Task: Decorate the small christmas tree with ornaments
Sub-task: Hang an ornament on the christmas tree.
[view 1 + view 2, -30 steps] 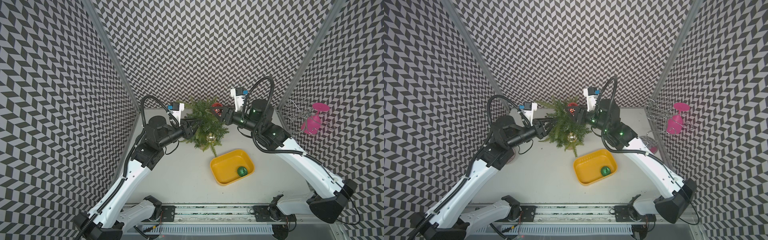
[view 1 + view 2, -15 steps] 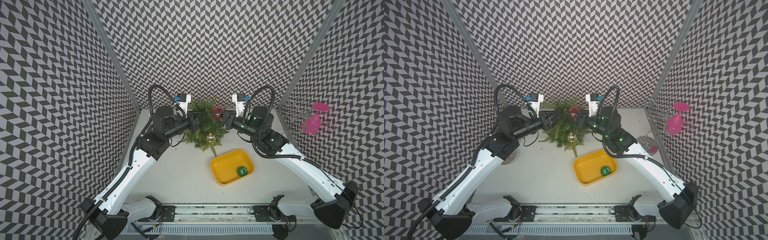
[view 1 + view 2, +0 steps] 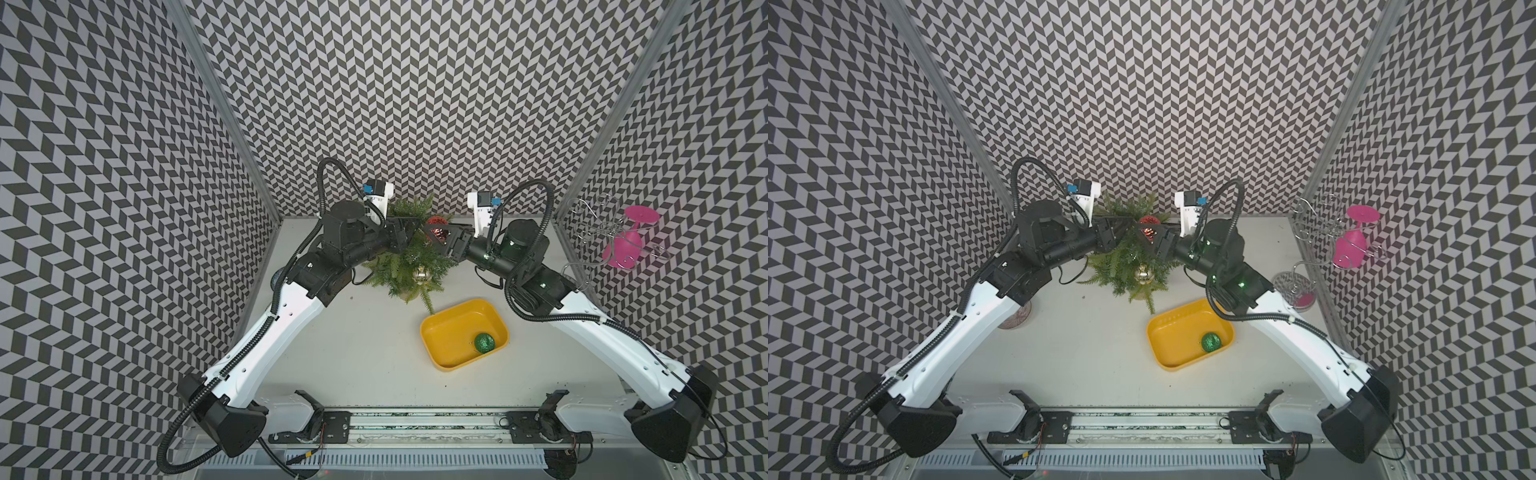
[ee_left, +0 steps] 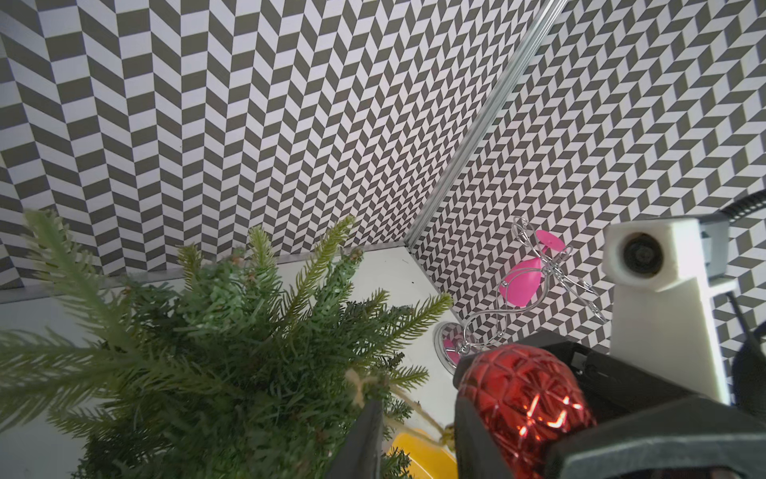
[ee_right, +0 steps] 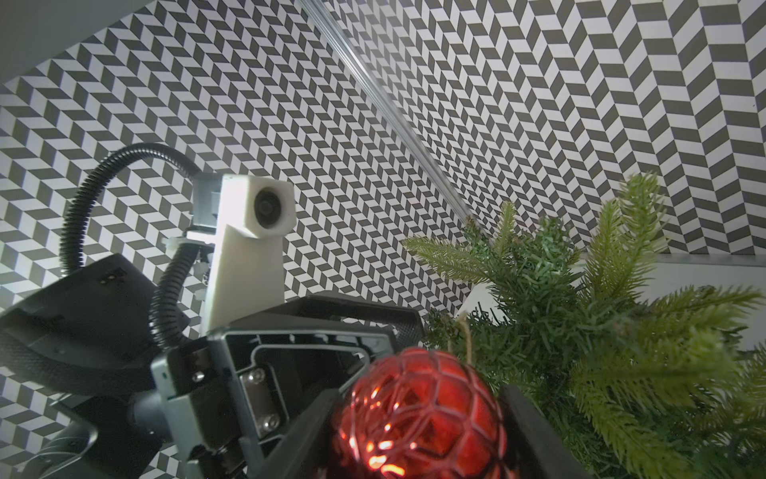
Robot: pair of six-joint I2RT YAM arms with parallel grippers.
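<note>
Right tool [image 5: 418,435] clenched on the faceted glossy red bauble [image 5: 418,398], beside the upper branches of the small green artificial tree [image 3: 405,266], upper centre in both top views. Left tool [image 4: 416,439] parted, the bauble's twine loop [image 4: 358,385] between its fingers. A gold bauble [image 3: 420,274] hangs on the tree. A glittery green bauble [image 3: 484,343] lies in the yellow plastic tray [image 3: 449,324], lower right of the tree, on the pale surface [image 3: 374,353].
</note>
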